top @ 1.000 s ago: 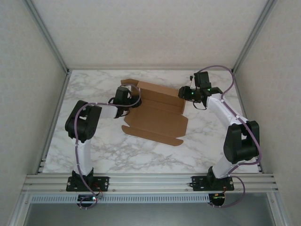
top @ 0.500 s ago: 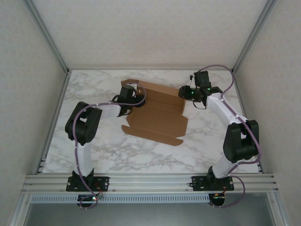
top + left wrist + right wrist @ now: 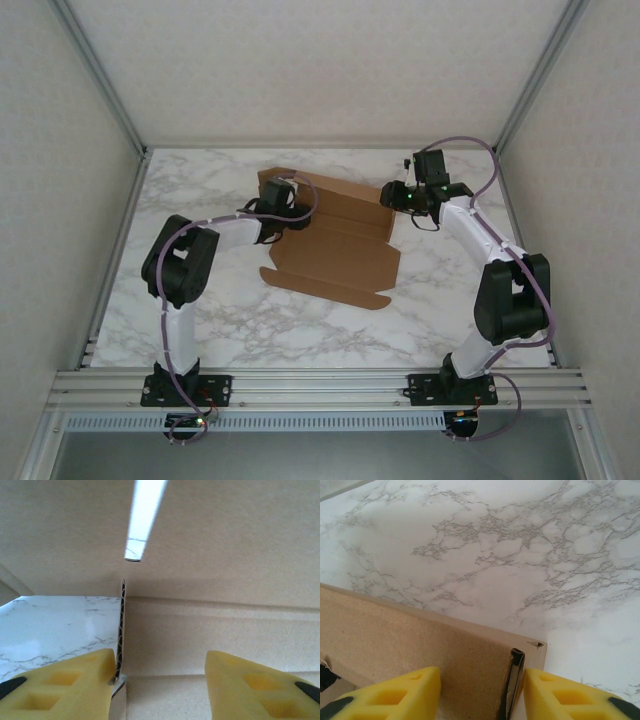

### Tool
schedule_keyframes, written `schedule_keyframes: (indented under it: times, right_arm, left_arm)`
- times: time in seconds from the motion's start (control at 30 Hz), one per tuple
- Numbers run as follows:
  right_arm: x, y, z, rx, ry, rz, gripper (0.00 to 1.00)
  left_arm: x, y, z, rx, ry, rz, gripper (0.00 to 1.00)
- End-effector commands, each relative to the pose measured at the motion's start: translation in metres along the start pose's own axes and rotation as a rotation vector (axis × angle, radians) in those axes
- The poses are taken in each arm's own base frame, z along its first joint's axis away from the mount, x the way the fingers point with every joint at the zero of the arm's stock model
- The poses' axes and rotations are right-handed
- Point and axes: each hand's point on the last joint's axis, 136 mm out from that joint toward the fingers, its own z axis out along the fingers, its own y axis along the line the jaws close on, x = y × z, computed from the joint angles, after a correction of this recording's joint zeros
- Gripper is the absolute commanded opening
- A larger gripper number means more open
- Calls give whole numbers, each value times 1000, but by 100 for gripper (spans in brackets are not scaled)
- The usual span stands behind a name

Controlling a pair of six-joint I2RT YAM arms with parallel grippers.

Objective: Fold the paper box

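Raising box (image 3: 335, 250) walls: left pincer (image 3: 159, 661) at 10 o'clock, right pincer (image 3: 482, 678) at 2, both half-open, empty; next, likely tuck walls inward.

You had bare table (image 3: 250, 320) on the near side of the paper box (image 3: 335, 255) to pass over. Its raised back wall barred the far side, with the left gripper (image 3: 160, 667) and right gripper (image 3: 482, 690) at its ends.

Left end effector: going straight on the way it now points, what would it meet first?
Most likely the paper box: the left end effector, its jaws apart, faces one of the box's brown cardboard panels straight ahead. How close that panel is, the wrist view does not settle.
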Motion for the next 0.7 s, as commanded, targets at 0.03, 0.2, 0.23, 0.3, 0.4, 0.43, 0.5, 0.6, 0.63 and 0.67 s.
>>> schedule_keyframes:
  times: [0.03, 0.2, 0.23, 0.3, 0.4, 0.43, 0.5, 0.6, 0.63, 0.67]
  right_arm:
    - [33, -2, 14, 8, 135, -10, 46]
    - [35, -2, 16, 6, 144, -10, 46]
    - [35, -2, 15, 5, 145, -12, 46]
    - [35, -2, 16, 7, 147, -10, 46]
    - [36, -3, 17, 8, 149, -10, 46]
    - [37, -3, 17, 8, 150, -10, 46]
    - [38, -3, 18, 8, 152, -8, 46]
    - [38, -3, 17, 8, 152, -8, 46]
    - [38, -3, 18, 8, 153, -9, 46]
    - [38, -3, 18, 8, 153, -8, 46]
  left_arm:
    - [-6, -24, -3, 31, 3, 100, 51]
    - [-7, -25, -1, 30, 7, 109, 51]
    - [-8, -23, -1, 17, 2, 114, 51]
    - [-12, -17, -2, -16, -7, 125, 51]
    - [-18, -11, -5, -40, -18, 129, 51]
    - [-20, -11, -5, -41, -19, 129, 51]
    - [-22, -12, -6, -35, -20, 131, 51]
    - [-21, -17, -5, -8, -15, 124, 51]
    - [-19, -19, -5, 4, -11, 117, 51]
    - [-16, -20, -4, 16, -9, 108, 51]
